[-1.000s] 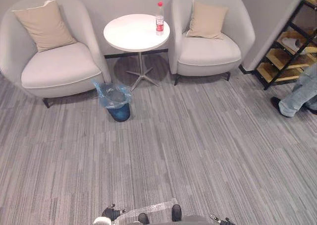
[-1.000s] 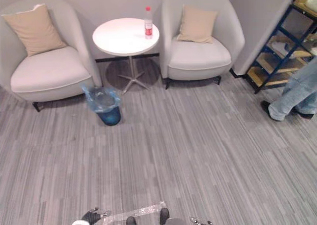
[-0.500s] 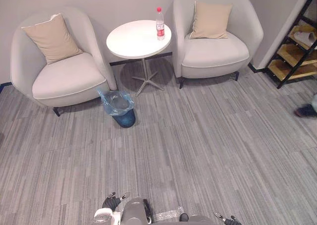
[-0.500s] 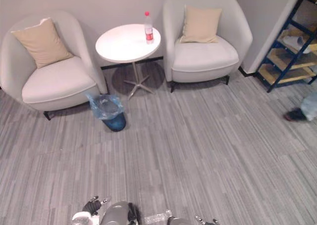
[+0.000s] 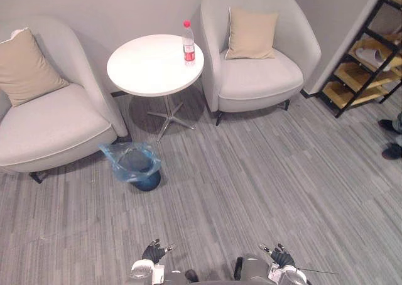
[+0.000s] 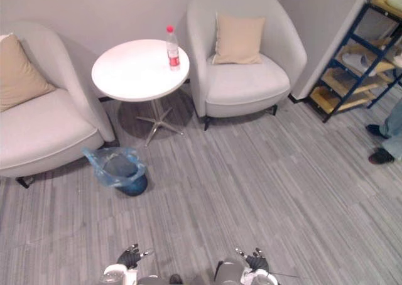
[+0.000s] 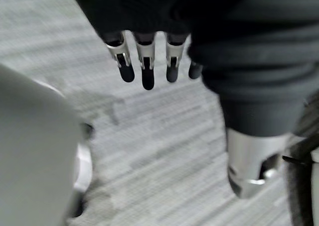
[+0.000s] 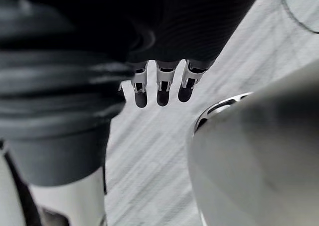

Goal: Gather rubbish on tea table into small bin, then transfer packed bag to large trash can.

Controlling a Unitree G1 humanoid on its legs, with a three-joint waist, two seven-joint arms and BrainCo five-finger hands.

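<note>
The bottle (image 5: 188, 43) stands on the round worktop (image 5: 147, 71), well apart from the left robot hand (image 5: 152, 252) and right robot hand (image 5: 282, 257), both slack-fingered and empty.

The left hand (image 7: 145, 61) has silver fingers (image 7: 122, 60) with rounded dark tips, set under a black ribbed cover (image 7: 251, 52) that wraps back over the wrist. The right hand (image 8: 162, 84) is built alike; a blurred silver-grey stub (image 7: 249, 161) beside each cover may be the thumb.
</note>
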